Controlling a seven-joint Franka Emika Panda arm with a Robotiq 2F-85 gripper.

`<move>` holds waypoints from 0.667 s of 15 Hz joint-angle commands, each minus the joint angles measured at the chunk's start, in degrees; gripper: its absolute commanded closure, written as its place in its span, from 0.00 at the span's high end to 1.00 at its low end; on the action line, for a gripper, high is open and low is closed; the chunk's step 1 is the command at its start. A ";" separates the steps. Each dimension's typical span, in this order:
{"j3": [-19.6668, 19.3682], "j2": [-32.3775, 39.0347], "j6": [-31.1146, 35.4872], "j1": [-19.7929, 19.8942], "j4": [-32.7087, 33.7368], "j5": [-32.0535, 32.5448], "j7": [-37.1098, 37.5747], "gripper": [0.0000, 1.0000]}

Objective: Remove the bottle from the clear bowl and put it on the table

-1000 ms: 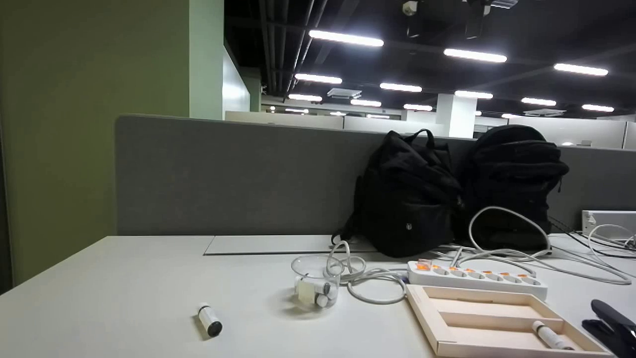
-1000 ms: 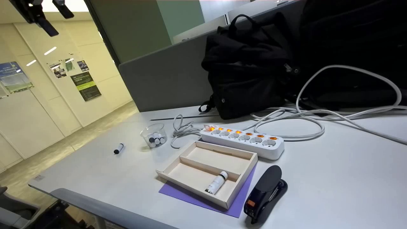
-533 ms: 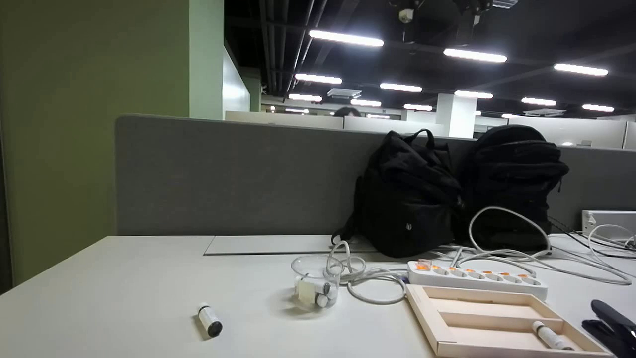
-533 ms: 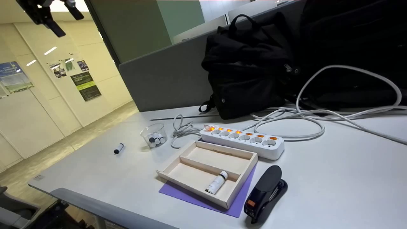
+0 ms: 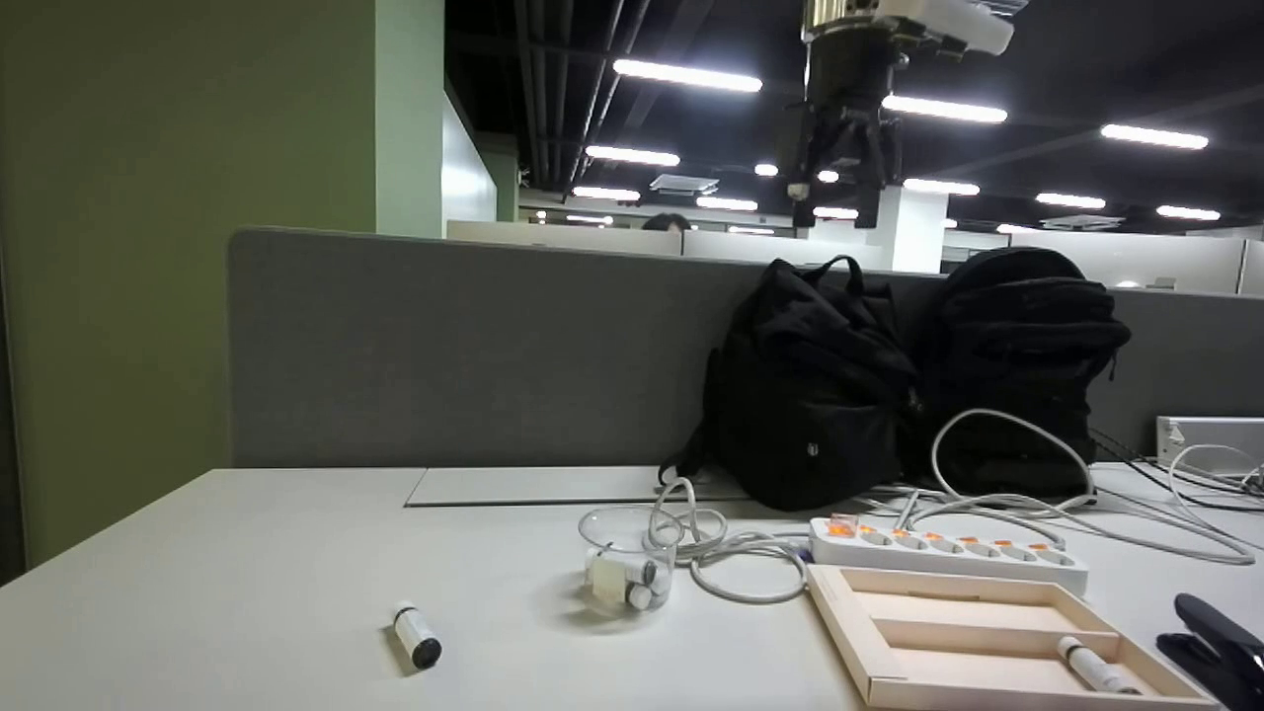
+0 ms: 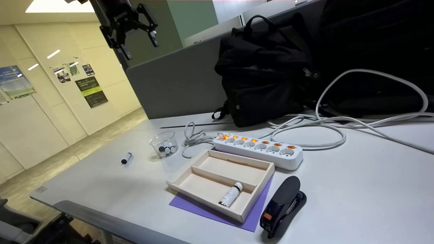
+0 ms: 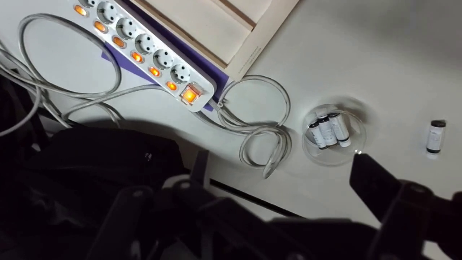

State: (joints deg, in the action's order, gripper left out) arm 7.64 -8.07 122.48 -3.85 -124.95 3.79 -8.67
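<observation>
The clear bowl point(image 5: 629, 526) stands upright on the pale table point(image 5: 247, 573), also seen in an exterior view point(image 6: 153, 146) and the wrist view point(image 7: 330, 160). In the wrist view three white bottles point(image 7: 327, 131) with dark bands lie side by side in it; which one is meant I cannot tell. Another white bottle with a dark end point(image 5: 417, 635) lies on the table beside the bowl, also in the wrist view point(image 7: 435, 137). My gripper point(image 6: 140, 47) is open and empty, high above the table; it shows in an exterior view point(image 5: 834, 212) and the wrist view point(image 7: 282, 157).
A wooden tray point(image 6: 203, 201) holding a bottle point(image 6: 231, 195) lies on purple paper. A power strip point(image 6: 257, 154), a coiled white cable point(image 7: 265, 130) and a black stapler point(image 6: 284, 206) are near it. Black backpacks point(image 5: 810, 395) lean on the grey partition point(image 5: 444, 355).
My gripper has come down into fuller view in an exterior view and moved right and slightly down in an exterior view. Its jaws stay open. The bottles and bowl have not moved.
</observation>
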 commanded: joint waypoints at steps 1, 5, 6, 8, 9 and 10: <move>-0.79 15.01 -3.36 -0.49 12.05 3.33 1.14 1.00; -1.34 11.31 0.55 -0.58 6.11 1.19 -1.30 1.00; -1.34 10.53 0.43 -0.62 5.90 1.18 -1.29 1.00; -1.34 9.24 0.20 -0.69 5.74 1.17 -1.28 1.00; -1.34 8.75 0.14 -0.72 5.53 1.18 -1.28 1.00; -1.35 8.55 0.13 -0.72 5.44 1.18 -1.28 1.00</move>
State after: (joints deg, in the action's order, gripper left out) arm 6.79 0.47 122.73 -4.05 -119.61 4.97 -9.97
